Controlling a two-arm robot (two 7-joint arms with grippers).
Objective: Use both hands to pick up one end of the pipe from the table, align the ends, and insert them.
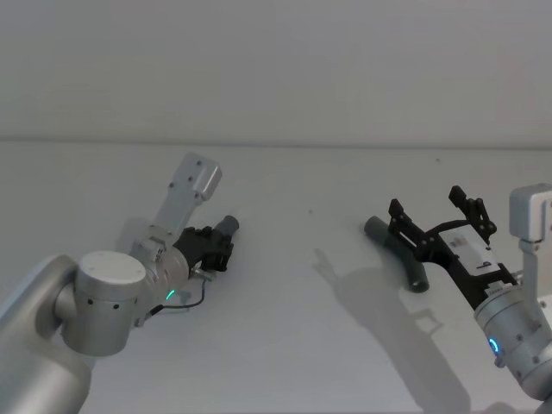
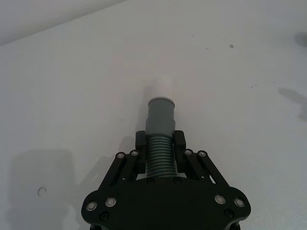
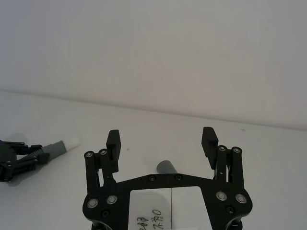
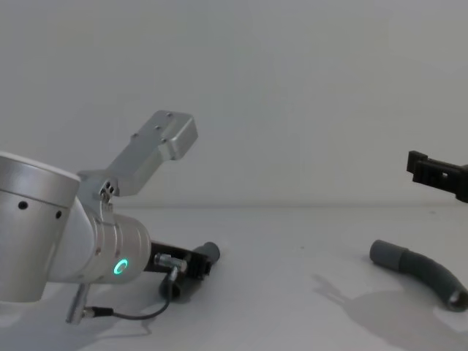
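Head view: left gripper (image 1: 220, 247) clenched on the shorter pipe piece (image 1: 229, 226), low at the table (image 1: 285, 345).
Its grey cuff (image 2: 160, 112) juts out beyond the grip; the right gripper (image 1: 429, 205) hangs spread wide above the longer piece (image 1: 379, 231), which lies on the table.

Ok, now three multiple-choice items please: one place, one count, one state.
1. Where does the longer pipe piece lie?
A. on the table
B. in the left gripper
C. in the right gripper
2. How many pipe pieces are there?
A. one
B. two
C. three
3. The right gripper is:
A. open
B. shut on a pipe
C. shut, empty
Answers:
1 A: it rests on the table.
2 B: the shorter piece is in the left gripper, and the longer lies apart.
3 A: its jaws stand wide apart.
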